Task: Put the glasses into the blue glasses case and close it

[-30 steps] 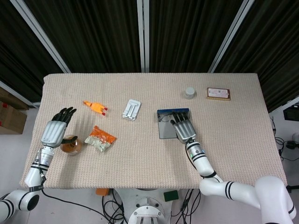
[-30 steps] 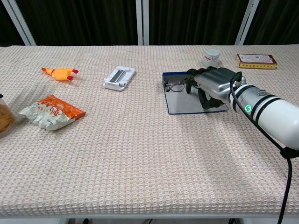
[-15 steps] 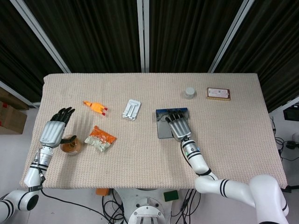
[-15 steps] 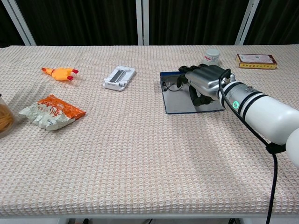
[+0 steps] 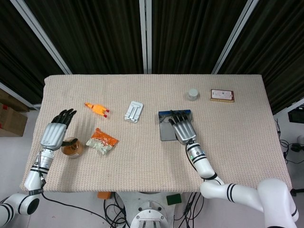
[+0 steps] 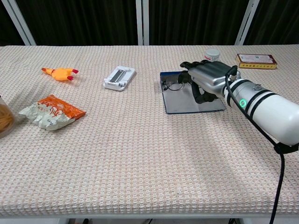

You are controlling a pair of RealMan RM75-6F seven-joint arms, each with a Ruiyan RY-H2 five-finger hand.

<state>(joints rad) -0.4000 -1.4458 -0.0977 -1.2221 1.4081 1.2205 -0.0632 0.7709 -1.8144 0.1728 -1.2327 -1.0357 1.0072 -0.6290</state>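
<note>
The blue glasses case point(image 5: 166, 132) point(image 6: 186, 105) lies open and flat on the table right of centre. The dark-rimmed glasses point(image 6: 174, 85) point(image 5: 165, 120) lie at its far left end. My right hand point(image 5: 183, 130) point(image 6: 210, 80) hovers palm-down just over the case, fingers stretched toward the glasses and reaching them, thumb hanging down. Whether the fingers press the frame is not visible. My left hand point(image 5: 56, 133) is at the table's left edge, fingers spread, holding nothing; the chest view does not show it.
An amber jar point(image 5: 72, 148) point(image 6: 3, 119) sits by my left hand. An orange snack packet point(image 5: 102, 141) point(image 6: 50, 111), a rubber chicken point(image 5: 97, 109) point(image 6: 60, 73) and a white stand point(image 5: 134, 111) point(image 6: 119, 77) lie left of centre. A small white pot point(image 5: 193, 94) point(image 6: 212, 55) and a flat box point(image 5: 222, 95) point(image 6: 256, 60) sit at the far right.
My right hand slid forward over the case toward the glasses, then lifted slightly. The case and glasses shifted a little to the left. The left hand stayed still.
</note>
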